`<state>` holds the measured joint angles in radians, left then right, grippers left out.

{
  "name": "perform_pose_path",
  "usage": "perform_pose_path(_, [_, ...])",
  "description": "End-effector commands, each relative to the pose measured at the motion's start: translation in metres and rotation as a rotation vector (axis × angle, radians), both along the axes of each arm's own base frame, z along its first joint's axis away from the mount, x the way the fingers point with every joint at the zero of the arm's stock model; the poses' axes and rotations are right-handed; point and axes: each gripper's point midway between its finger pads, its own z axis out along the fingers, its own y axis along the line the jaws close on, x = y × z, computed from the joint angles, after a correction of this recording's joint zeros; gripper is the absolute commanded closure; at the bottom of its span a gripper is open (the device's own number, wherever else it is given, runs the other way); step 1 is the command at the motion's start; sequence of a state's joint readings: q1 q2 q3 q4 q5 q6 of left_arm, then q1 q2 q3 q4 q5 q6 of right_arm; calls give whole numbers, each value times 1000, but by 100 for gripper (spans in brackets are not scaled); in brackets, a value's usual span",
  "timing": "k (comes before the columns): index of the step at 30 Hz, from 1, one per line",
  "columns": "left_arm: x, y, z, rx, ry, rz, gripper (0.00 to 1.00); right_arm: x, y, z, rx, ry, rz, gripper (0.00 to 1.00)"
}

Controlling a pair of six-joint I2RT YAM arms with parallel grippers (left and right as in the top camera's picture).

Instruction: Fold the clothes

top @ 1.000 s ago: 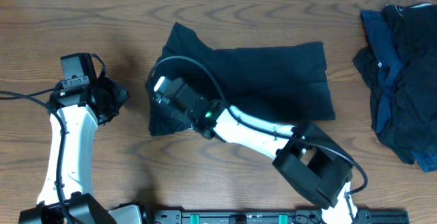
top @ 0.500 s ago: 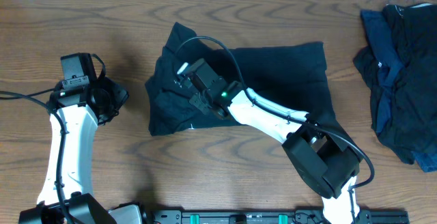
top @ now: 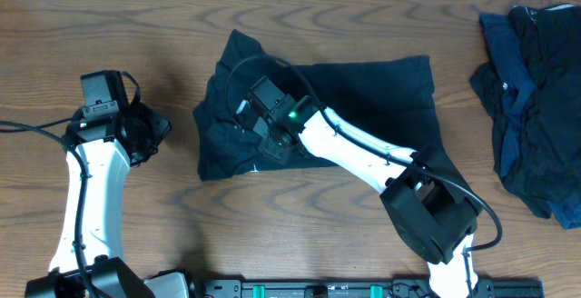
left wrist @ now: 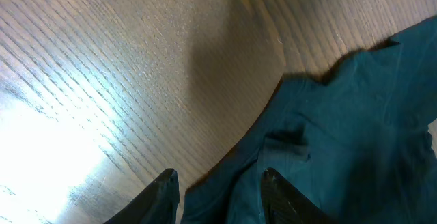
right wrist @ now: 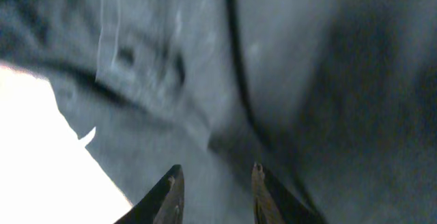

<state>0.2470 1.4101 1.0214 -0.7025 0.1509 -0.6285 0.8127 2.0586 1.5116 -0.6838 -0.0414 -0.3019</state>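
The right hand (right wrist: 215, 191) is reaching over the left part of the T-shirt (top: 372, 98). The shirt is lying spread out, its left side rumpled, in the middle of the bench (top: 136, 25). The hand's two fingers (right wrist: 171, 193) are standing parted with a clear gap between them. Nothing is sitting in that gap; only dark, creased cloth is showing beyond it. The wrist view is blurred, so I cannot tell whether the tips are resting on the cloth or hanging just above it. A dark seam or fold is running down the cloth ahead of the fingers. A small white mark (top: 257, 168) is showing near the shirt's lower left edge, just beside the arm.

The left hand (left wrist: 220, 198) is hanging over bare wood at the bench's left side, apart from the shirt. Its fingers (left wrist: 162, 195) are also standing spread and are gripping nothing. Past them the wrist camera is picking up the shirt's wavy edge lying on the wood grain, tinted teal in that view.

A pile (top: 536, 107) of more clothes, navy and black, is lying crumpled at the bench's right edge, well apart from both hands and from the shirt.
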Motion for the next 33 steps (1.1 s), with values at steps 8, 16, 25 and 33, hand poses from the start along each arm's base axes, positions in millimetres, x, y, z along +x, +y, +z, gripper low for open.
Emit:
perform_pose_path(8, [-2,2,-2,4,11,1,59,-8,-3,-4,-116,-64,158,64])
perform_pose_path(16, [-2,2,-2,4,11,1,59,-3,-10,-16,-160,-69,149,73])
perform_pose_path(25, [-2,2,-2,4,10,1,59,11,-13,-26,-216,-133,147,67])
perform_pose_path(33, [-2,2,-2,4,11,1,59,30,-16,-22,-184,-170,106,64])
